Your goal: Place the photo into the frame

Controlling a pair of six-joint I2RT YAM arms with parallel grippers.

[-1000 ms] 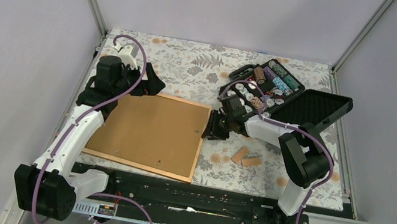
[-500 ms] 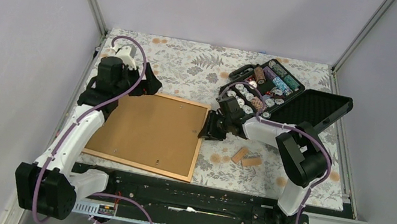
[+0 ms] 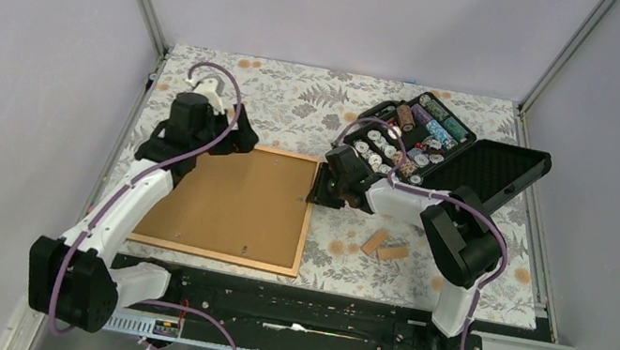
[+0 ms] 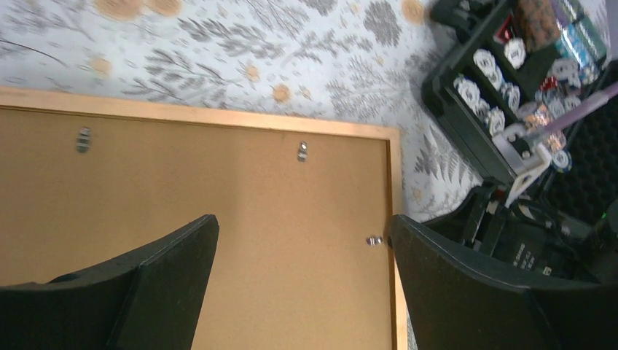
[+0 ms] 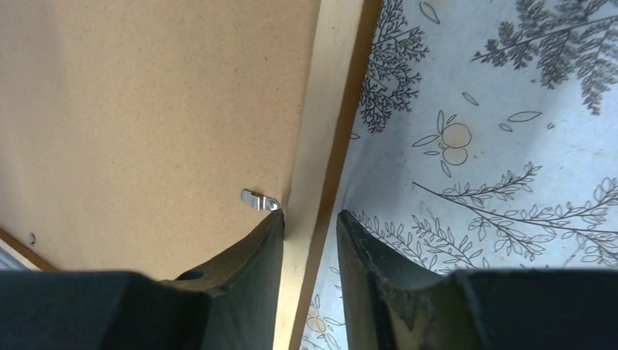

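Observation:
The frame lies face down on the flowered cloth, its thin tan border around a brown backing board held by small metal clips. My right gripper stands at the frame's right border near the far corner. In the right wrist view its jaws straddle that border and are shut on it. My left gripper hovers over the frame's far edge. It is wide open, with only the board showing between its fingers. The photo shows in no view.
A black case with rolls and poker chips lies open at the back right, close behind my right arm, and also shows in the left wrist view. Two small brown blocks lie on the cloth right of the frame.
The frame has slid left and turned slightly, with my right gripper moving left along with it. My left gripper has come down a little, over the frame's far edge.

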